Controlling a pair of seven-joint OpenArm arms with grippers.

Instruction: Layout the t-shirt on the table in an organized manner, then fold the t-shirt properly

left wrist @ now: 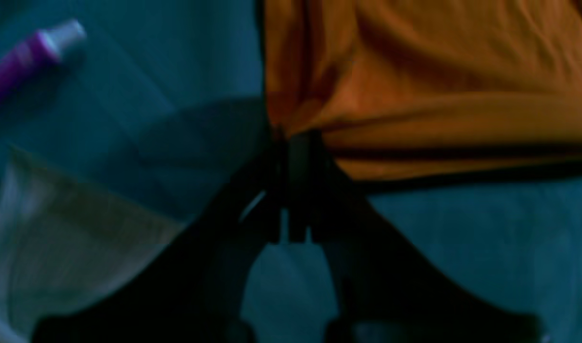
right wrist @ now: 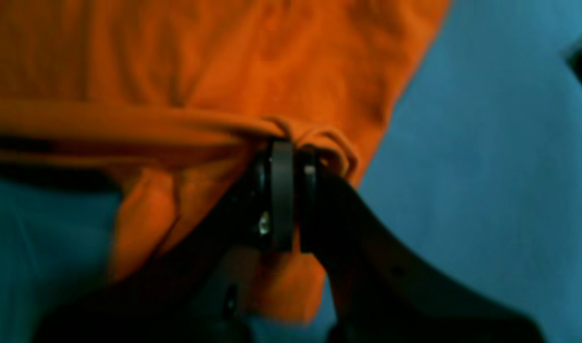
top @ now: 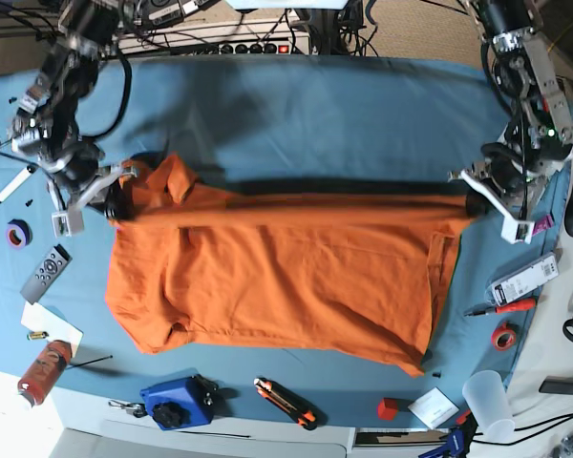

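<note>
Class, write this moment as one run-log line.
left gripper: shut on t-shirt edge | right gripper: shut on t-shirt | shirt: top edge stretched between them, above table

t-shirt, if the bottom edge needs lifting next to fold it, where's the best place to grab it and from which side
Probably the two near corners of the t-shirt, where the hem lies flat on the table, coming in from the front edge, low and level. The far edge is already pinched taut between the left gripper and the right gripper, so the loose near corners are the free part.
</note>
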